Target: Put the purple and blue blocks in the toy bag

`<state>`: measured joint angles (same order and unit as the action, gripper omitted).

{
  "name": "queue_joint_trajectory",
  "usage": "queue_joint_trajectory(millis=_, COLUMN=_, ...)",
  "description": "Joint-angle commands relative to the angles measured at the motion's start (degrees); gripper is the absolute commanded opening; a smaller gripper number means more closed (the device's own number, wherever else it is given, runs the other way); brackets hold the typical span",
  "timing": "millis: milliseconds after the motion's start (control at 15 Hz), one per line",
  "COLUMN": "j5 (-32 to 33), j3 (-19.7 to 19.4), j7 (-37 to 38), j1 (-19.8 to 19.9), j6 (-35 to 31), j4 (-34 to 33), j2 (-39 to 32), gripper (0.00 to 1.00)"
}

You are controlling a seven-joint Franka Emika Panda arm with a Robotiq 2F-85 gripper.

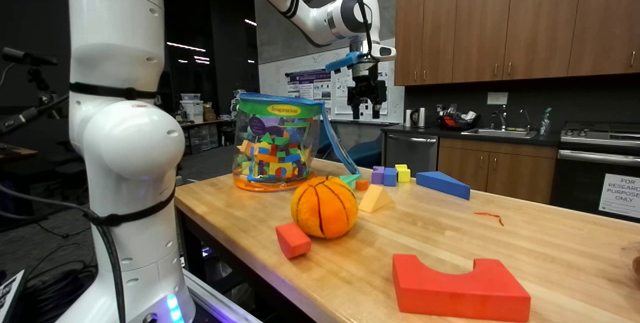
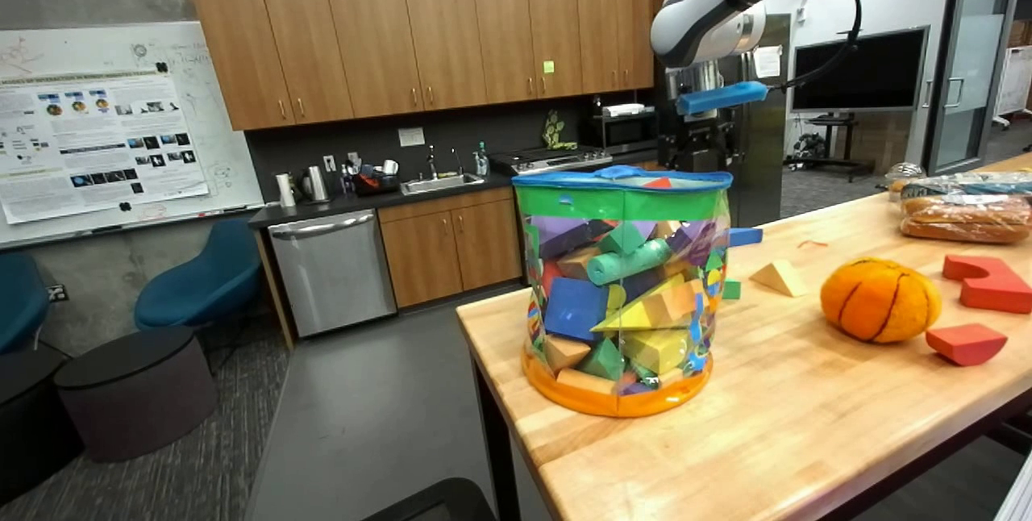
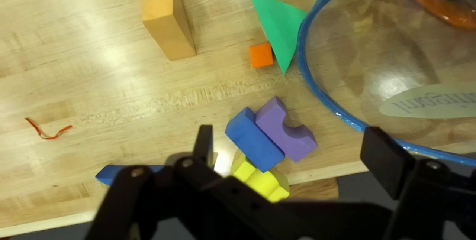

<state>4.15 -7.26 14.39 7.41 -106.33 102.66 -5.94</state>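
Observation:
The purple block (image 3: 284, 130), with a curved notch, lies against the blue block (image 3: 254, 139) on the table. In an exterior view the purple block (image 1: 378, 175) and blue block (image 1: 390, 177) sit beyond the orange ball; the bag hides them in the other exterior view. The see-through toy bag stands upright, full of blocks, with a green printed band (image 1: 260, 108) and blue rim, also in an exterior view (image 2: 621, 202); its blue rim (image 3: 308, 65) shows in the wrist view. My gripper (image 1: 366, 113) is open and empty, high above the blocks, fingers pointing down, also in the wrist view (image 3: 290, 139).
A yellow block (image 3: 260, 180) lies against the blue one near the table edge. A green triangle (image 3: 280, 24), small orange cube (image 3: 261, 55), tan wedge (image 3: 167, 17) and long blue wedge (image 1: 442, 184) lie nearby. The orange ball (image 1: 324, 208) and red blocks (image 1: 462, 288) are farther off.

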Motion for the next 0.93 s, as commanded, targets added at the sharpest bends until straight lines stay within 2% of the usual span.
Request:
queue_joint_trajectory(millis=0, j5=-0.47, j3=-1.35, j7=-1.45, j1=1.16, j6=-2.27, j4=-2.01, j2=-4.70, gripper=1.00)
queue_joint_trajectory(millis=467, j5=-0.43, j3=-1.52, j7=-0.53, j1=0.92, j6=-9.04, j4=-2.50, j2=-12.99, gripper=1.00)
queue_joint_trajectory(millis=867, j5=-0.63, j3=-1.36, j7=0.19, j1=-0.10, j6=-10.21, j4=-3.56, j2=-17.04, gripper=1.00)
